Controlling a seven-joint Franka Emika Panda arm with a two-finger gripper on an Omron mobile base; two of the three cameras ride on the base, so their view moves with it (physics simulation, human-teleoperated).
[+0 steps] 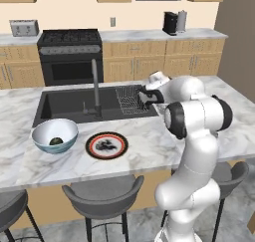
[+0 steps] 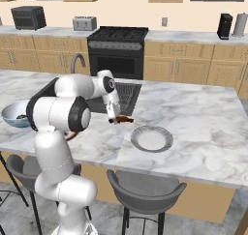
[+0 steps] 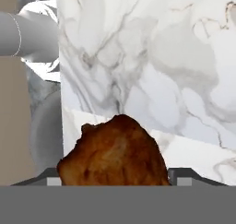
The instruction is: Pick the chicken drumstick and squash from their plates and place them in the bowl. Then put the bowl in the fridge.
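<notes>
Gripper clamped on drumstick, lifted off the counter just beside the grey plate. Squash sits in bowl near the counter's left edge.

A white marble island counter is seen bearing a blue-grey patterned bowl, an orange-rimmed plate right of it, and a plain grey plate further right
</notes>
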